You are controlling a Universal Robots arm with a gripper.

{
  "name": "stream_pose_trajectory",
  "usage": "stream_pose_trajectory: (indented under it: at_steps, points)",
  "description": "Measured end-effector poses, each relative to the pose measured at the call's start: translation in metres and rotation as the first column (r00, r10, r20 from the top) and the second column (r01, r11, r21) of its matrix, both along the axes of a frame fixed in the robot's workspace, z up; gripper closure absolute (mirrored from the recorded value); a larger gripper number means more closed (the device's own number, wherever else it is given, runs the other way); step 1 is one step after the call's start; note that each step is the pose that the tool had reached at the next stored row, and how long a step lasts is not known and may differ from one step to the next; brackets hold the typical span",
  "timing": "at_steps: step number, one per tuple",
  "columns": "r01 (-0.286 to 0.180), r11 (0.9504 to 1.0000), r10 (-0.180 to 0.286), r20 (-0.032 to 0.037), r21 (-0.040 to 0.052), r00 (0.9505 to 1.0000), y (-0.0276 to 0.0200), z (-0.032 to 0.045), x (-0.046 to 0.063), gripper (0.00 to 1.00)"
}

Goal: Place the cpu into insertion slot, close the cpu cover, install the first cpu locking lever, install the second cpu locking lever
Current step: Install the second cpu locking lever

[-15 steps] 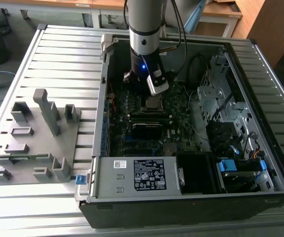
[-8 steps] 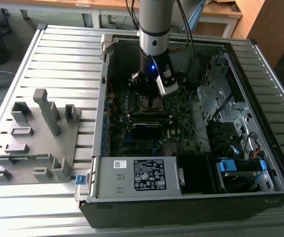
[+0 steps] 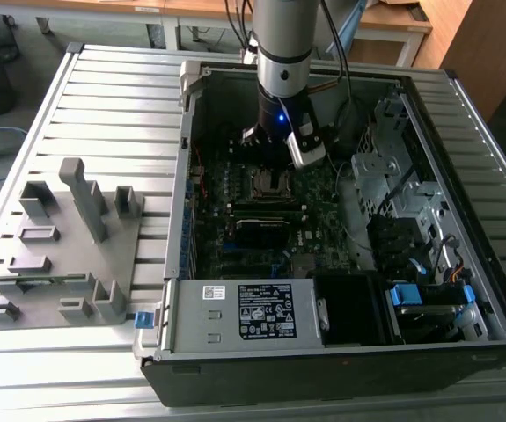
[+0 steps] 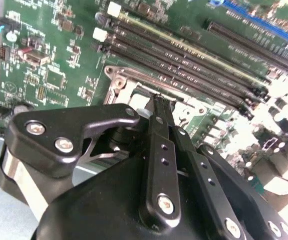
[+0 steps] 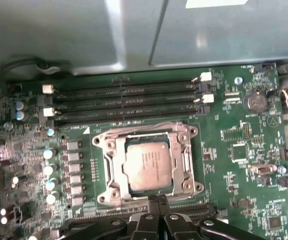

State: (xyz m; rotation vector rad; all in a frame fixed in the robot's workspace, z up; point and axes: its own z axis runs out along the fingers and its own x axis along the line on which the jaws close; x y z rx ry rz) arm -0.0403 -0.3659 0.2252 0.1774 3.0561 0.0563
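Beside the insertion slot, your gripper is pinched narrow, holding nothing.
The cpu sits seated; a slip could scrape the cpu cover.

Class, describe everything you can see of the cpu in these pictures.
The cpu is a small flat square chip with a dull silver-grey metal top bearing faint print. It lies level in the insertion slot on the green motherboard, framed by the silvery cpu cover, whose middle cut-out leaves its top showing. The gripper sits at the socket's edge beside it, fingers together, not touching the chip.
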Motion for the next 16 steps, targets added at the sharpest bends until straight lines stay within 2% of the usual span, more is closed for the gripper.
stream_pose_trajectory:
  at_steps: [4, 9, 16]
  points:
    - [-0.001, 1.0, 0.001, 0.0, 0.0002, 1.0, 0.009, -0.001, 0.0, 0.9]
    - [-0.001, 1.0, 0.001, 0.0001, 0.0006, 1.0, 0.0177, -0.0028, 0.0, 0.9]
    - [-0.001, 1.0, 0.001, 0.0, 0.0005, 1.0, 0.018, -0.0031, 0.0, 0.9]
